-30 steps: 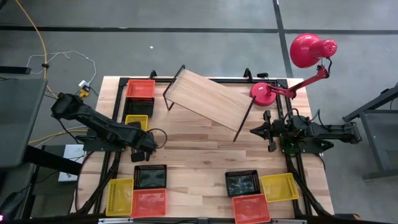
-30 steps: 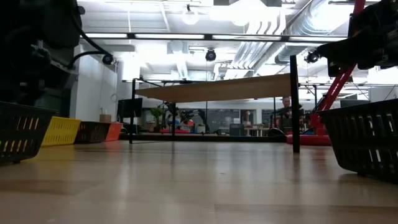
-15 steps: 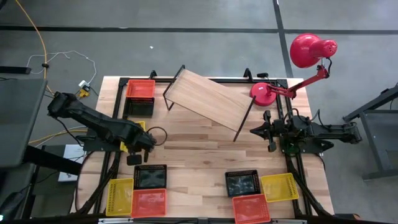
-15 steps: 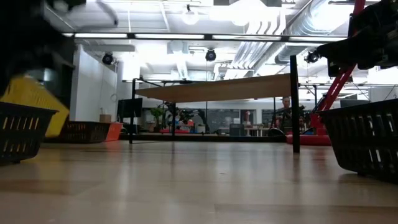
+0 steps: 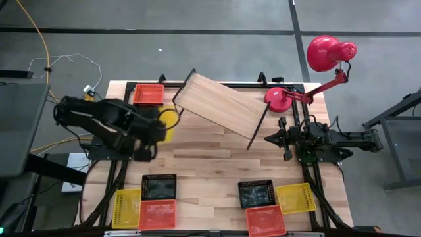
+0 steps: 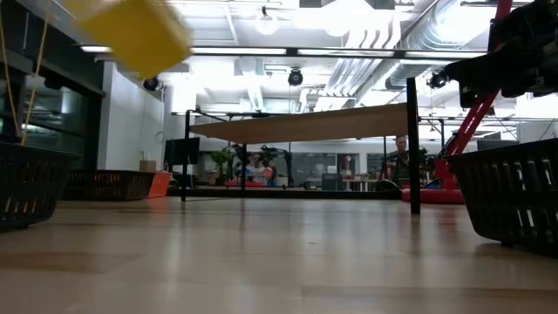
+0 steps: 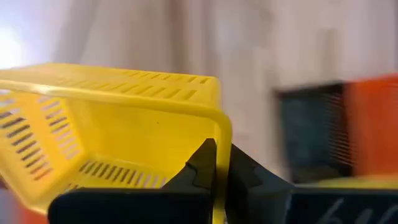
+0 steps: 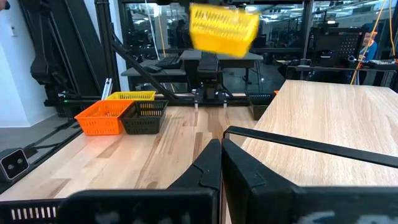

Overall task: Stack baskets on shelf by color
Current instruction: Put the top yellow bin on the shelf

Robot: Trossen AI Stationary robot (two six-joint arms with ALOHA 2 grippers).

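A yellow basket (image 5: 168, 121) hangs in the air at the table's far left, just left of the shelf (image 5: 220, 104), with my left gripper (image 5: 158, 129) shut on it. The low view shows it high up (image 6: 131, 30), and the right wrist view shows it clear of the table (image 8: 224, 28). An orange basket (image 5: 148, 93) and a black basket (image 5: 145, 112) sit on the table behind it. The shelf stands aslant on thin black legs. My right gripper (image 5: 284, 139) waits shut at the table's right side. My left gripper pinches one wall of the yellow basket (image 7: 219, 134) just below the rim, near a corner, one finger (image 7: 202, 163) inside the basket and one outside. The basket is lifted clear of the table and tilted.
Near the front edge stand two groups: black (image 5: 158, 187), yellow (image 5: 126, 207) and orange-red (image 5: 158, 214) baskets at left; black (image 5: 256, 193), yellow (image 5: 295, 197) and orange-red (image 5: 266, 219) at right. A red desk lamp (image 5: 309, 79) stands at the far right corner. Bare tabletop lies mid-table.
My left gripper has taken hold of the yellow basket, which stood on the table next to the black one. It has tipped the basket, lifted it well clear and carried it up toward the shelf's left end.
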